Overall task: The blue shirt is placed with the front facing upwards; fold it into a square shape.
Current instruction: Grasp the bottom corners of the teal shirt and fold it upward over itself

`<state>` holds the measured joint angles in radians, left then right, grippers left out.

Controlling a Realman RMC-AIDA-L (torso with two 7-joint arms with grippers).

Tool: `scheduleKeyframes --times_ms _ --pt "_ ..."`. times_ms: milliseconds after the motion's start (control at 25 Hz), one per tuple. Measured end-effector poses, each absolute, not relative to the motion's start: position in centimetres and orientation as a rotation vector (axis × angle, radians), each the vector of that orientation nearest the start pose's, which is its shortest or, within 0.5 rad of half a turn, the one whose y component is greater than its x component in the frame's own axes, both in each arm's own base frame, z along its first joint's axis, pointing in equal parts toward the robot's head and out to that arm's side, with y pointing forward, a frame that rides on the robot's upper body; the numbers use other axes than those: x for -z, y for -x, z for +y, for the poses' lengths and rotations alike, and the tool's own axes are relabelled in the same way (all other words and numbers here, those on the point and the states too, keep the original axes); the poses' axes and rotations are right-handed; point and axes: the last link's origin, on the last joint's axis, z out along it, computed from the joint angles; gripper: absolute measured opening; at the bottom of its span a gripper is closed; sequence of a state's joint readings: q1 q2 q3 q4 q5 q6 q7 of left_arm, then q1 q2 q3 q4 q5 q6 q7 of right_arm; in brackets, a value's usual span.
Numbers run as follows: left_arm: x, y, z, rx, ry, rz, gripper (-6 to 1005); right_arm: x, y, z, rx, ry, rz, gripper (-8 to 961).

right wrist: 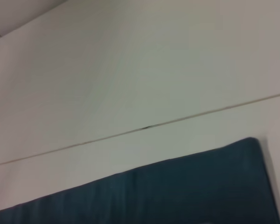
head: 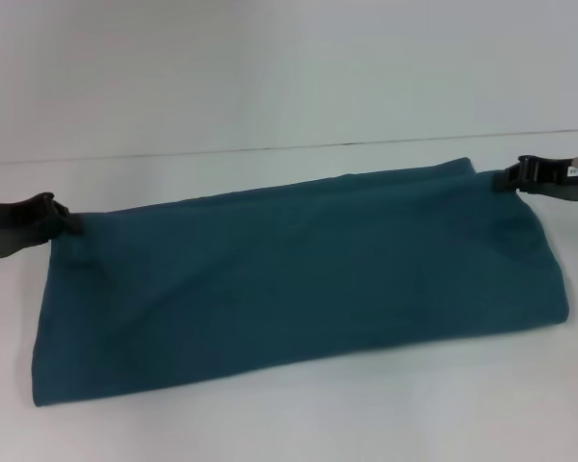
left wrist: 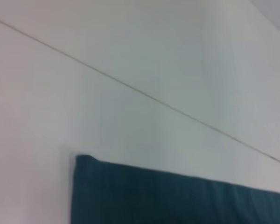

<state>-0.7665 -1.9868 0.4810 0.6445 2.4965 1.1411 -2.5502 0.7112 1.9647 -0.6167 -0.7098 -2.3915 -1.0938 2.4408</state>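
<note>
The blue shirt (head: 299, 274) lies across the white table as a long folded band, plain teal side up, with no lettering showing. My left gripper (head: 67, 223) comes in from the left and pinches the band's far left corner. From the right, my right gripper (head: 506, 177) is shut on the far right corner. Each wrist view shows only a corner and edge of the shirt (left wrist: 177, 200) (right wrist: 177, 191), not its own fingers.
The white table (head: 289, 423) runs all around the shirt. A thin seam line (head: 270, 146) crosses the table behind the shirt's far edge; it also shows as the seam (left wrist: 144, 95) and the seam (right wrist: 144, 127) in the wrist views.
</note>
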Motion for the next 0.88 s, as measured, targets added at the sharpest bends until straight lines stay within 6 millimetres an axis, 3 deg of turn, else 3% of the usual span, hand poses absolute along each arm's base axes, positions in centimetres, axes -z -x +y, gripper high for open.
scheduleKeyframes --times_ms 440,880 --pt "-4.9 29.1 43.3 0.463 1.788 -1.758 67 -5.3 -27.8 45.4 -0.366 1.897 1.478 31" --pt "-5.4 28.8 44.1 0.474 1.772 -1.725 68 -5.1 -26.3 47.3 -0.347 1.876 1.39 50"
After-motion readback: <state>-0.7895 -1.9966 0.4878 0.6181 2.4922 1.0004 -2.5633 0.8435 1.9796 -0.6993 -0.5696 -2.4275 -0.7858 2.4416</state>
